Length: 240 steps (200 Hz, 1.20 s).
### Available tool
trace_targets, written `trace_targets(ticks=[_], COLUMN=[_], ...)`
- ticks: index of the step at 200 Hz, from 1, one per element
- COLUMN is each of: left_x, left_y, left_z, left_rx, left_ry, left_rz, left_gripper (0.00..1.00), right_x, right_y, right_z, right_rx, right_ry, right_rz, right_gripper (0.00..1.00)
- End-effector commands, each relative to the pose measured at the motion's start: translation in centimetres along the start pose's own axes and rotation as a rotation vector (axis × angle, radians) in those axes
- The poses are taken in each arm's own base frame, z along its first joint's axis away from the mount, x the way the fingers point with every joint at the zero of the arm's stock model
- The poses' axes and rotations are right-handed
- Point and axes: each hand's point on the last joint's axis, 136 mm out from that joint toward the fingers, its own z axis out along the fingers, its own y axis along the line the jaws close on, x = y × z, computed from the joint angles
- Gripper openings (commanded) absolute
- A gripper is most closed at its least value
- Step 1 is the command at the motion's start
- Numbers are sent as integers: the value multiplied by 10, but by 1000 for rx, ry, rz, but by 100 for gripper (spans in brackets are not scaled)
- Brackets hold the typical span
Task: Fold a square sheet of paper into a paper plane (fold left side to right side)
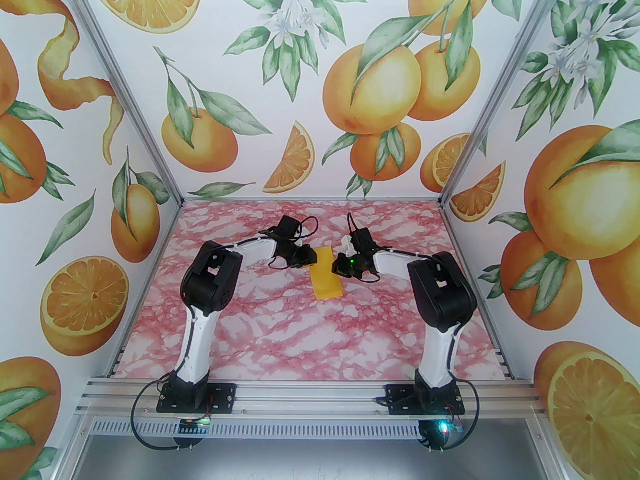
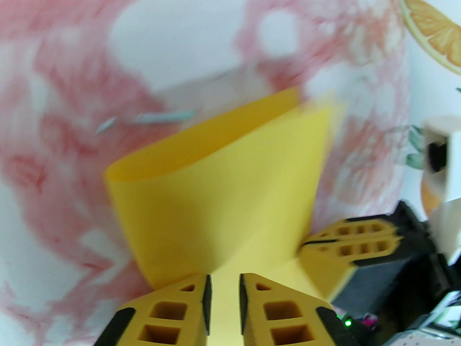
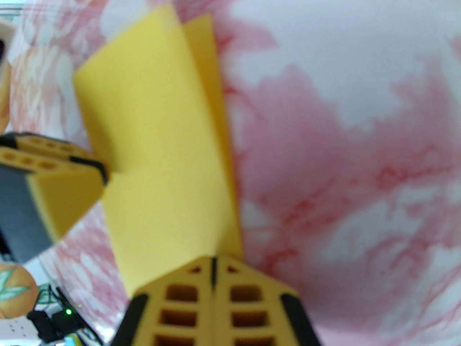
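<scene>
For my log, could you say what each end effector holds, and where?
The right end effector pinches the paper at its right edge; the left end effector: cannot tell.

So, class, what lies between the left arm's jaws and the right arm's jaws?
The thin yellow-orange square sheet of paper, doubled over, on the pink marbled table; the top external view shows it.

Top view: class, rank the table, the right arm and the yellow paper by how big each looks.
Largest to smallest:
1. table
2. right arm
3. yellow paper
The arm rises nearer the camera, which flatters it, but the order is still plain.
</scene>
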Motion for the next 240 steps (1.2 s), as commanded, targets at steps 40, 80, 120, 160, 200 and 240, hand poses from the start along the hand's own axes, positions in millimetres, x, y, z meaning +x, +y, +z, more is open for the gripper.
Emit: trace_targets(ticks=[40, 80, 120, 160, 200, 240], left_x=[15, 15, 18, 18, 18, 19], left_y=[20, 19, 19, 19, 20, 20], left_z=[11, 11, 12, 13, 12, 12], left_rx=[-32, -29, -25, -22, -31, -29], left_ry=[32, 30, 35, 34, 32, 32], left_rz=[-12, -11, -12, -12, -14, -16], left_gripper=[13, 14, 15, 15, 15, 15], right_x=[-13, -9, 12, 29, 43, 55], right_y=[10, 55, 97, 100, 84, 69], right_z=[-30, -39, -15, 14, 29, 37], right_rx=[68, -31, -129, -151, -143, -111], right_ry=[-44, -43, 20, 81, 119, 141], right_rz=[-34, -53, -41, -11, 15, 22], right_gripper=[0, 0, 0, 0, 0, 0])
